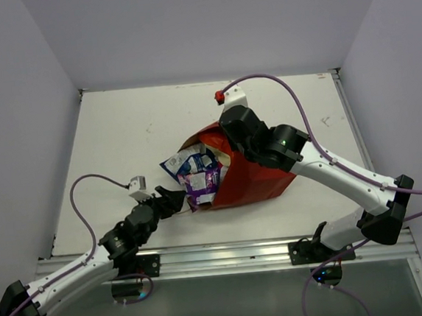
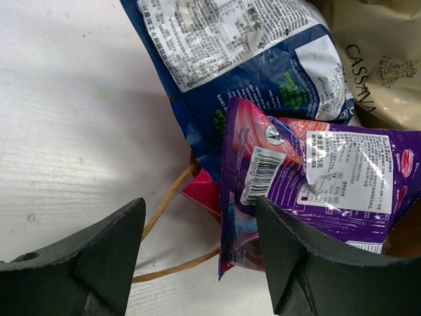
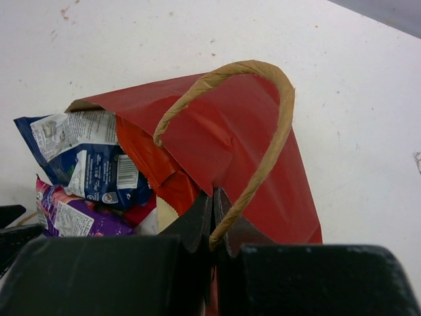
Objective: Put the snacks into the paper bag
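**Hidden parts.** The inside of the red paper bag (image 1: 253, 178) was mostly covered by its own upper wall. Only a corner of the pink-magenta foil packet (image 2: 200, 192) showed beneath the purple-silver foil packet (image 2: 316, 178). The tan foil packet (image 2: 385, 59) was cut off by the frame edge.

**Surface.** A white, lightly scuffed table (image 1: 120, 136), enclosed by plain pale walls (image 1: 207, 25).

**Container.** The bag lay on its side near the table's middle, mouth to the left. The blue-white foil packet (image 2: 256, 72) and the purple-silver one protruded from it onto the table.

**Grippers.** The left gripper (image 2: 198, 207) stood spread and empty just left of the mouth, over a brown cord handle (image 2: 168, 197). The right gripper (image 3: 214, 201), pressed together, pinched the bag's upper wall beside the second cord handle (image 3: 263, 145).
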{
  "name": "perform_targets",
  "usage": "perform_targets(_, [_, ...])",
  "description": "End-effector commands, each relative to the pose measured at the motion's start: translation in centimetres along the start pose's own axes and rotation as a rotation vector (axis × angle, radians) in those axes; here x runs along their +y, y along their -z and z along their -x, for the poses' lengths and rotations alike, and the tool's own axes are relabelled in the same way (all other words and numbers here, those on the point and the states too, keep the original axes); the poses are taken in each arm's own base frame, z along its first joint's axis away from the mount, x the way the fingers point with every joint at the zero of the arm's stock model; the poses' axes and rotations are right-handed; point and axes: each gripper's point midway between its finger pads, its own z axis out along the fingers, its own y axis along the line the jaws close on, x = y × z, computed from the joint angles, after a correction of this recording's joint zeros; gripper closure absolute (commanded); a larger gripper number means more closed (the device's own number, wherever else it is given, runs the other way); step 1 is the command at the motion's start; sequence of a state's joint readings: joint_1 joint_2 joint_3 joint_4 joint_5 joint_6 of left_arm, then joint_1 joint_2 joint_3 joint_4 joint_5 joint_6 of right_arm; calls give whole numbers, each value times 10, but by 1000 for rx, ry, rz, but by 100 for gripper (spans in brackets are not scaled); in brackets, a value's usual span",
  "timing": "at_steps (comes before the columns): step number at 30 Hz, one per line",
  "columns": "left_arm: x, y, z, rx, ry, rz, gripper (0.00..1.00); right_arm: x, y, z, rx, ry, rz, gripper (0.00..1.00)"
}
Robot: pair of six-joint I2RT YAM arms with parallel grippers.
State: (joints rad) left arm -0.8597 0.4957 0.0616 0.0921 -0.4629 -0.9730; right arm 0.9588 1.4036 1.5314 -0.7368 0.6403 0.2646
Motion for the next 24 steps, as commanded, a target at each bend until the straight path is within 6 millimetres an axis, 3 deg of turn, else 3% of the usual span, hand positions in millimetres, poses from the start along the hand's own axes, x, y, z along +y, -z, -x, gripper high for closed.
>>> perform_targets(1, [2,1,-11,35,40,-10,29,-3,13,48,-149,-128,14,100])
perform_targets(3, [8,3,-12,43,35,18,37,-2,14,49,-150,-130,17,100])
perform_targets(8, [37,12,-19,85,-17,148,38,-2,13,48,-149,-126,15,100])
perform_targets(15, [45,18,-21,81,-7,143,39,3,9,47,-144,-127,27,100])
perform_targets(21, [35,11,-37,130,-16,68,71,6,6,46,-136,-125,31,100])
perform_targets(24, [36,8,-48,184,-39,80,72,6,7,46,-136,-128,33,100])
